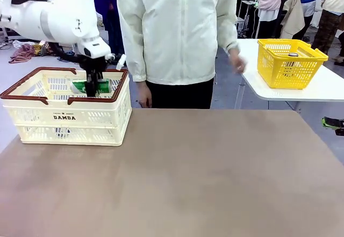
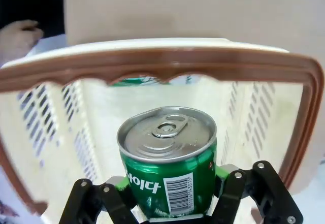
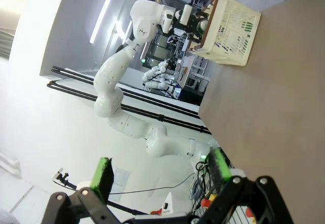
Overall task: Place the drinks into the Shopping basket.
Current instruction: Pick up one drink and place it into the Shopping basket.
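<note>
Hanging over the large cream-white plastic lattice Shopping basket with its reddish-brown rim (image 1: 64,70), the left gripper (image 1: 92,88) clasps a slim green metal can (image 1: 79,86) at about rim height. In the front view this drink looks nearly delivered but not yet let go. The lattice walls hide the basket floor here, so I cannot tell whether other drinks lie inside.

In the left wrist view the can fills the foreground, silver top and pull tab towards the camera, with the green-padded fingers pressed against both its sides. The basket's pale interior lies beyond it. A strip of green (image 2: 137,80) shows through the handle cut-out in the far rim, too small to identify. A person's hand (image 2: 18,36) is blurred at the upper left edge.

In the right wrist view the right gripper (image 3: 161,173) stands wide apart with nothing between its pads, well away from the basket. How many drinks are left to place cannot be judged.
</note>
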